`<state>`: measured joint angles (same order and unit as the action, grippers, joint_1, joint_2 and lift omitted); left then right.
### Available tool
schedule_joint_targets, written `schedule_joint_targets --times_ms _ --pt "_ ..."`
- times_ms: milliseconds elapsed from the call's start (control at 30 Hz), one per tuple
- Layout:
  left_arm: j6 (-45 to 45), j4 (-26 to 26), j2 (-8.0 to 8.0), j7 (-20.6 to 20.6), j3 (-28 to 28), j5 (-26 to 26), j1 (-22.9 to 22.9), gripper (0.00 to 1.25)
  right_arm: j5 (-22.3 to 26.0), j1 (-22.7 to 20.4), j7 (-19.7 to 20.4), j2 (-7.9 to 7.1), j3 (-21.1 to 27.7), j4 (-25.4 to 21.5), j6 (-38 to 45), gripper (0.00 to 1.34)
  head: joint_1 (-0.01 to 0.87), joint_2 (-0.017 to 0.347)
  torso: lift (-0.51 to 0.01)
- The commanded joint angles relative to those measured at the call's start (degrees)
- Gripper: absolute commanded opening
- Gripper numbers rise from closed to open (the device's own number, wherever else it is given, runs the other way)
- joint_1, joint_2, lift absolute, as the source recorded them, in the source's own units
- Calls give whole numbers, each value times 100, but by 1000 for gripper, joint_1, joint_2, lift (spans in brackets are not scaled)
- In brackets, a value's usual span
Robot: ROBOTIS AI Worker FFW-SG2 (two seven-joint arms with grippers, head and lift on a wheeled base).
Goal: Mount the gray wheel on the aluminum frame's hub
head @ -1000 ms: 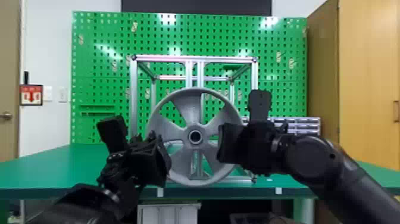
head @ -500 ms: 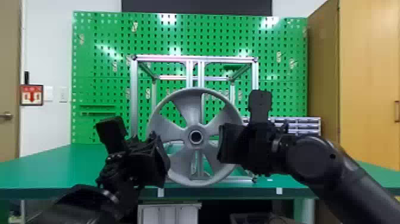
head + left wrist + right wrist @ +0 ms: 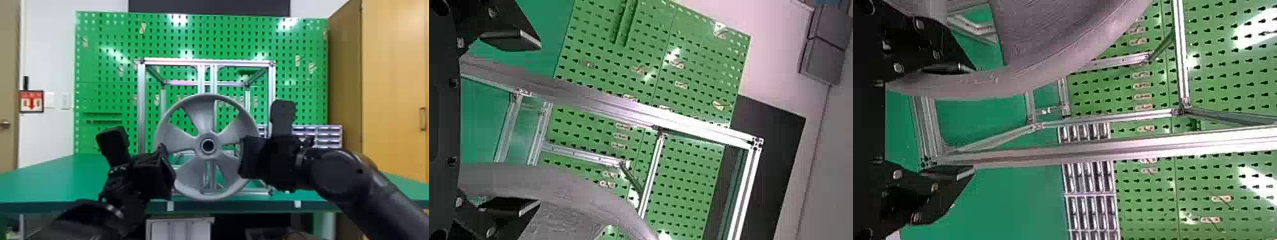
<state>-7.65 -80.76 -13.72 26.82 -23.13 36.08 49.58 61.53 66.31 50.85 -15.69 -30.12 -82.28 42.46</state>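
Nearest, my left gripper (image 3: pixel 166 172) and right gripper (image 3: pixel 249 158), one at either side of the wheel. Left: fingers spread wide, clamped on nothing; the wheel's rim runs inside the gap, close by one finger (image 3: pixel 511 206). Right: likewise spread wide, clamped on nothing, rim close by one finger (image 3: pixel 948 67); touching or not, can't tell for either. The gray wheel (image 3: pixel 198 116) stands upright between them, face toward me, round center (image 3: pixel 208 146) ringed by broad spokes. It is in front of the aluminum frame (image 3: pixel 141 105), lower middle; whether it is seated on the hub, can't tell. Frame stands on the green table (image 3: pixel 57 178). Behind the frame, on my right, small stacked drawers (image 3: pixel 319 135). Beyond, green pegboard (image 3: pixel 105 73) with a few pale hooks; wooden cabinet (image 3: pixel 392 79) off right; red-and-white sign (image 3: pixel 31 101) on the left wall.
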Motion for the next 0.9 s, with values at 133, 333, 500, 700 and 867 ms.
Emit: schedule_joint_targets --times_ms 133,333,500,700,867 --pt "0 -28 1 -10 -25 22 -10 1164 -185 -30 -278 -4 50 -7 -1 1212 -5 6 -499" --pt "0 -28 1 -10 -34 22 -19 1206 -273 -39 -418 -4 68 -7 -1 1328 -5 6 -499" --pt "0 -37 1 -10 -51 22 -19 1250 -300 -48 -506 -13 85 -7 -18 1333 -5 6 -499" --pt "9 -37 1 -62 -69 22 -19 1250 -300 -57 -515 -13 103 -7 -36 1333 -5 6 -499" --pt "18 -54 -8 -194 -78 118 -10 1250 -291 -74 -515 -22 103 -7 -45 1333 -5 6 -499"
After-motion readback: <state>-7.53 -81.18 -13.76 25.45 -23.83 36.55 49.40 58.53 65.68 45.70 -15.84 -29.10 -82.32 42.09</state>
